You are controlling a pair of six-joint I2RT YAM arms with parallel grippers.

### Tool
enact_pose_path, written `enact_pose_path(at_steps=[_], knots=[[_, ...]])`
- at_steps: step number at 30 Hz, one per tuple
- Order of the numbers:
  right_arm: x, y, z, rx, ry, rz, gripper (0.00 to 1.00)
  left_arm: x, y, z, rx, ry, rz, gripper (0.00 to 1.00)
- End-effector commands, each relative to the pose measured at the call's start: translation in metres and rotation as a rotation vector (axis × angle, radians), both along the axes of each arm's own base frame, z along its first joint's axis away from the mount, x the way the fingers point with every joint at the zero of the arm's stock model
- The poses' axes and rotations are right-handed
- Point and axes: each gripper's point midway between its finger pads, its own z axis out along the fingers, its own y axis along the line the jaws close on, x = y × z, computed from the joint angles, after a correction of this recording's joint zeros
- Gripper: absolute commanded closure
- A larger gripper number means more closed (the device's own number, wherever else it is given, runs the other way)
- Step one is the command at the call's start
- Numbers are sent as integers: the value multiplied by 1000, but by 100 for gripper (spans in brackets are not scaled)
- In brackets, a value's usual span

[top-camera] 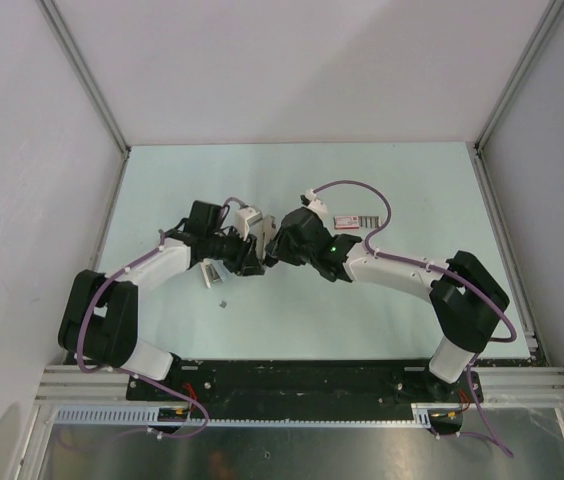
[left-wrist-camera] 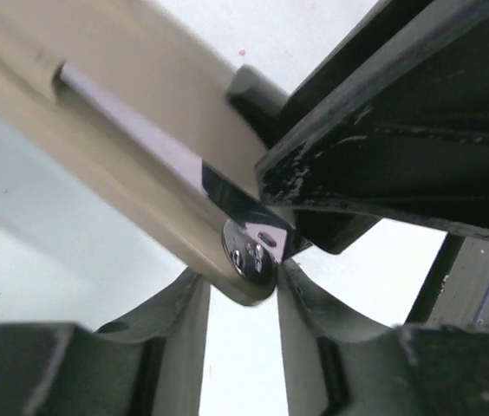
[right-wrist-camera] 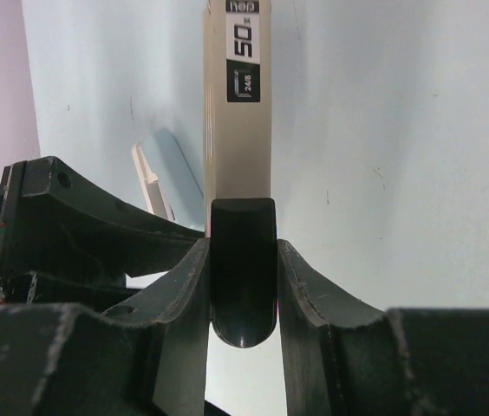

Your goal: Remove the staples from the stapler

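Stapler [right-wrist-camera: 236,156]: a beige bar with a printed label [right-wrist-camera: 244,74]. It sits mid-table, above the table [top-camera: 412,180], with both grippers at it. I am taking two holds so one arm can steady the body while the other works on it.
Right gripper [right-wrist-camera: 243,253]: clamped on the stapler's black end cap [right-wrist-camera: 243,295], with its fingers [right-wrist-camera: 188,295] flat against both sides. I judge this to be the anchoring hold that stops the bar from twisting.
Left gripper [left-wrist-camera: 244,276]: its fingers [left-wrist-camera: 184,321] sit at both sides of the bar's rounded end, by the chrome tip [left-wrist-camera: 256,251]. As far as I can see it is still closing. It is placed close to the right gripper, probably to pull or hinge this part against the anchor.
Slot [left-wrist-camera: 132,130]: a long opening along the bar, pale inside. It is likely the magazine channel, but I cannot make out what it holds.
Staples: I cannot pick them out for certain.
Pale strip [top-camera: 209,275]: just on the near side of the left gripper, left of centre. It may be the staples or a part of the stapler, and I cannot tell which.
Red and grey piece [top-camera: 354,221]: flat on the table, far and right of the grippers. It is well apart from the stapler and out of the working area.
Dark speck [top-camera: 222,303]: on the table, near the pale strip on its near side.
Step in hand: in my judgement, securing the second hold before opening. I cannot confirm that the unloading is done.
Risk: the two holds will be close together, so a skewed pull could slip the end cap.
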Motion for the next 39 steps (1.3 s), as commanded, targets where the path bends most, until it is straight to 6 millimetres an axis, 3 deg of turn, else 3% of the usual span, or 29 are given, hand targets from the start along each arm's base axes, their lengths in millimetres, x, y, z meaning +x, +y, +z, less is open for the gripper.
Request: enact_pose_path(at_steps=[1,6,17,25,33,39], knots=[[15,24,50,145,-90,3,100,2,-8,17,-44,-103,-73,70],[14,22,45,129,-82,11,100,5,-7,16,-29,-118,-68,83],[5,7,36,69,-83,65,100,19,4,9,55,-190,-39,94],[-15,-21,17,49,-64,123,100,49,20,7,175,-323,2,96],[-24,-40,13,49,-54,175,100,63,25,12,233,-412,11,96],[-25,-53,1,24,-61,288,100,74,23,19,367,-609,-15,96]])
